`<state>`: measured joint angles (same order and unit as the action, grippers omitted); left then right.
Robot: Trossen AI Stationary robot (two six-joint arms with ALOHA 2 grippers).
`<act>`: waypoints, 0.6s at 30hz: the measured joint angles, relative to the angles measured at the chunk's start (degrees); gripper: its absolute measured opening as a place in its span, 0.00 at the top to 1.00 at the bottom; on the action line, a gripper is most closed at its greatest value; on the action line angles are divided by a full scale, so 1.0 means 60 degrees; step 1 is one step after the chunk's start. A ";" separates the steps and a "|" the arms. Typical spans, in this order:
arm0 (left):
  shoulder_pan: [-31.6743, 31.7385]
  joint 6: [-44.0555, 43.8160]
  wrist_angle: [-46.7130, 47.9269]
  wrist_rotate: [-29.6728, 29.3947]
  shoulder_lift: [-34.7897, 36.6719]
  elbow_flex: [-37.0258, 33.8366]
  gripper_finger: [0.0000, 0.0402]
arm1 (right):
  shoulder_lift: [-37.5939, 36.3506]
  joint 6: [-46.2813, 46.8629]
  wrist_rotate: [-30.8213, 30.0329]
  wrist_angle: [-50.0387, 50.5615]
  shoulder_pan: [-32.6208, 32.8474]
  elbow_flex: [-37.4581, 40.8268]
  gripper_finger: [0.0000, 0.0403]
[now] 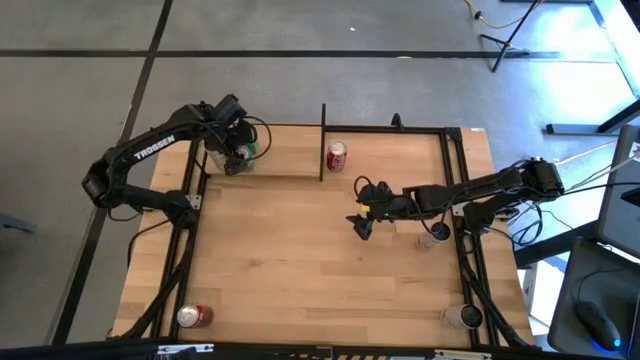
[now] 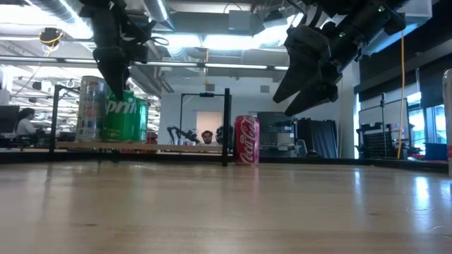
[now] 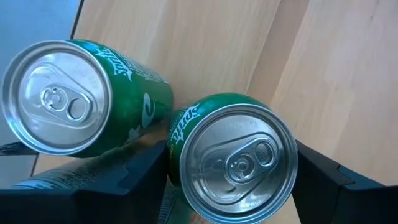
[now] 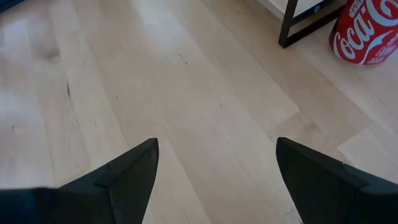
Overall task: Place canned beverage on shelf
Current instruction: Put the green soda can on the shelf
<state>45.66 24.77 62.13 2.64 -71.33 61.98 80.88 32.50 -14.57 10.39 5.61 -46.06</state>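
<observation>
My left gripper (image 3: 231, 180) is clamping the green aluminium Sprite can (image 3: 233, 158), seating it upright on the narrow light-wood shelf (image 1: 285, 160). My right gripper (image 4: 216, 174) is hanging spread and empty, clear of the red Coca-Cola can (image 4: 367, 31).

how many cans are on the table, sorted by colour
green Sprite cans: 2
red cans: 2
cans seen from the top only, colour unclear: 2
silver cans: 1
total: 7
</observation>
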 joint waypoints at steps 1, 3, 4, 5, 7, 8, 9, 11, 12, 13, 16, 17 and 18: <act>0.0034 0.0047 0.0003 0.0058 0.0000 0.0000 0.37 | 0.0000 0.0050 0.0000 -0.0002 0.0000 0.0004 0.22; 0.0076 0.0195 0.0010 0.0020 0.0000 0.0000 0.35 | 0.0000 0.0070 0.0000 -0.0003 0.0000 0.0004 0.22; 0.0078 0.0208 0.0014 -0.0023 0.0000 0.0000 0.34 | 0.0000 0.0071 0.0000 -0.0004 0.0000 0.0004 0.22; 0.0078 0.0213 0.0007 -0.0074 0.0000 0.0000 0.33 | 0.0000 0.0071 0.0000 -0.0001 0.0000 0.0002 0.22; 0.0078 0.0221 -0.0029 -0.0195 -0.0004 -0.0004 0.29 | 0.0000 0.0071 0.0000 -0.0003 0.0000 0.0004 0.22; 0.0078 0.0219 -0.0043 -0.0256 -0.0004 -0.0007 0.28 | 0.0000 0.0071 0.0000 -0.0004 0.0000 0.0001 0.22; 0.0078 0.0219 -0.0052 -0.0312 -0.0004 -0.0007 0.26 | 0.0000 0.0075 0.0000 -0.0004 0.0000 0.0004 0.22; 0.0078 0.0226 -0.0086 -0.0378 -0.0004 -0.0007 0.23 | 0.0000 0.0075 0.0000 -0.0004 0.0000 0.0002 0.22; 0.0078 0.0226 -0.0107 -0.0388 -0.0004 -0.0007 0.22 | 0.0000 0.0075 0.0000 -0.0004 0.0000 0.0004 0.22; 0.0078 0.0226 -0.0127 -0.0401 -0.0004 -0.0007 0.22 | 0.0000 0.0072 0.0000 -0.0003 0.0000 0.0004 0.22; 0.0078 0.0226 -0.0226 -0.0437 -0.0004 -0.0007 0.20 | 0.0000 0.0071 0.0004 -0.0002 0.0000 0.0004 0.22; 0.0078 0.0222 -0.0223 -0.0464 -0.0004 -0.0007 0.20 | 0.0000 0.0072 0.0007 -0.0004 0.0000 0.0004 0.22; 0.0078 0.0224 -0.0226 -0.0488 -0.0004 -0.0007 0.20 | 0.0000 0.0071 0.0008 -0.0003 0.0000 0.0004 0.22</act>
<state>46.13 26.12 60.77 -0.29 -71.35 61.93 80.88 32.93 -14.52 10.37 5.61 -46.04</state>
